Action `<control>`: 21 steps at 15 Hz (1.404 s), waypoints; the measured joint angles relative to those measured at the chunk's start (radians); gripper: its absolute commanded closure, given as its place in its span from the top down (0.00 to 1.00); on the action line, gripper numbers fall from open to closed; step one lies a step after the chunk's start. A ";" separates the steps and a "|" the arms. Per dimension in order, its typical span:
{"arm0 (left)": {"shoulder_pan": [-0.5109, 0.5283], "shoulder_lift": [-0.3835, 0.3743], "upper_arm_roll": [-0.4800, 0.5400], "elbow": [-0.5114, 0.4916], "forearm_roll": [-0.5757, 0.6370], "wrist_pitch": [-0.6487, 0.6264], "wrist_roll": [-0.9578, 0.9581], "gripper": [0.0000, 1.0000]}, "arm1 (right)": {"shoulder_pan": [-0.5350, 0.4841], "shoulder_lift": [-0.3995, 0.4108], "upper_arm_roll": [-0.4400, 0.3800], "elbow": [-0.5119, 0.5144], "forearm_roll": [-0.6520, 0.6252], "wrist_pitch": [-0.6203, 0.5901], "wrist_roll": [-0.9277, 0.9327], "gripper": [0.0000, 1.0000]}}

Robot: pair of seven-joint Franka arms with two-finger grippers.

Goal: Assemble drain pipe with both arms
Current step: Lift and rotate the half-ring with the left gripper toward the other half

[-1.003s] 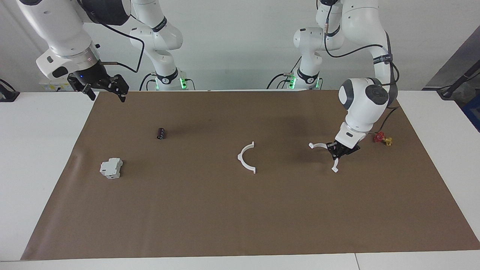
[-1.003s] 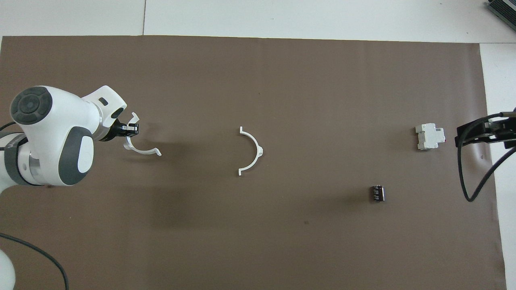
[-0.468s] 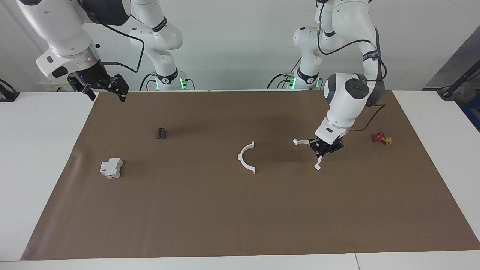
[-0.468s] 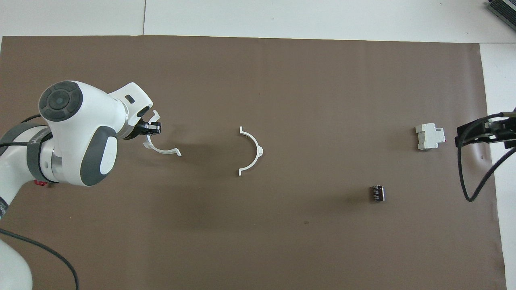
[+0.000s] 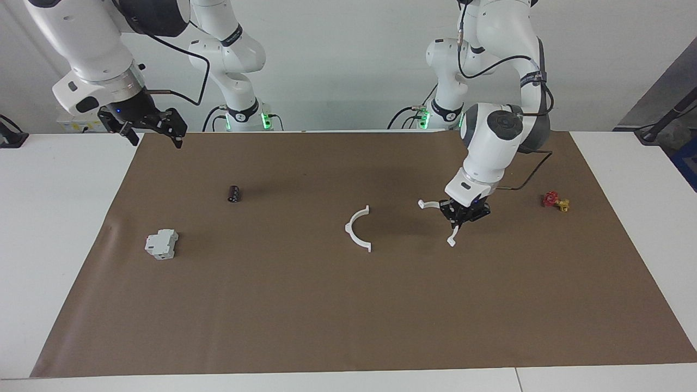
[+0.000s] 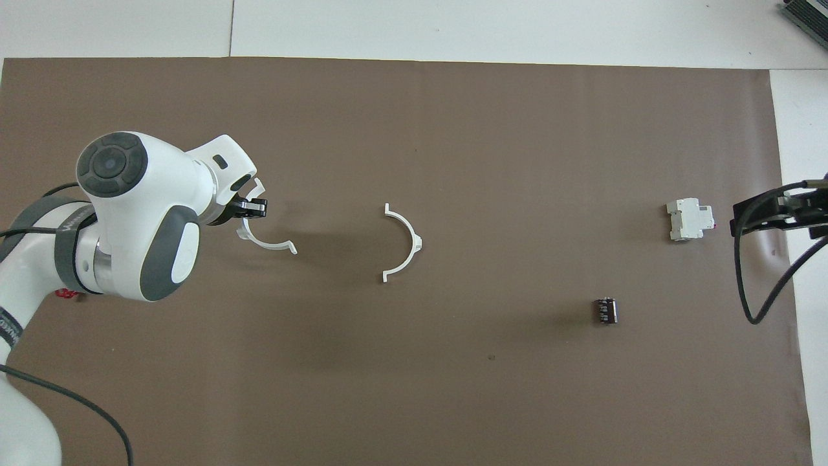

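Observation:
The drain pipe is in two white half-rings. One half-ring (image 5: 356, 230) (image 6: 407, 241) lies flat in the middle of the brown mat. My left gripper (image 5: 463, 213) (image 6: 251, 208) is shut on the other half-ring (image 5: 433, 204) (image 6: 272, 246) and holds it low over the mat, toward the left arm's end and apart from the lying one. My right gripper (image 5: 155, 130) (image 6: 740, 220) hangs open and empty over the mat's edge at the right arm's end, where that arm waits.
A grey-white blocky box (image 5: 161, 244) (image 6: 689, 220) and a small black cylinder (image 5: 234, 193) (image 6: 605, 310) lie on the mat (image 5: 348, 316) toward the right arm's end. A small red and yellow part (image 5: 555, 201) lies at the left arm's end.
My left gripper has carried its half-ring along the mat toward the half-ring lying in the middle. The right arm has not moved.

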 measured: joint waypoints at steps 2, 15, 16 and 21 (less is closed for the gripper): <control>-0.004 0.001 0.000 0.000 0.001 0.000 0.000 0.00 | 0.000 0.000 0.000 0.000 0.000 0.000 0.000 1.00; -0.112 0.003 -0.005 0.001 0.001 0.061 -0.019 0.00 | 0.000 0.000 0.000 0.000 0.000 0.000 0.000 1.00; -0.114 0.004 -0.006 0.001 0.001 0.066 -0.013 0.00 | 0.000 0.000 0.000 0.000 0.000 0.000 0.000 1.00; -0.126 0.005 -0.006 0.001 0.001 0.076 0.090 0.00 | 0.000 0.000 0.000 0.000 0.000 0.000 0.000 1.00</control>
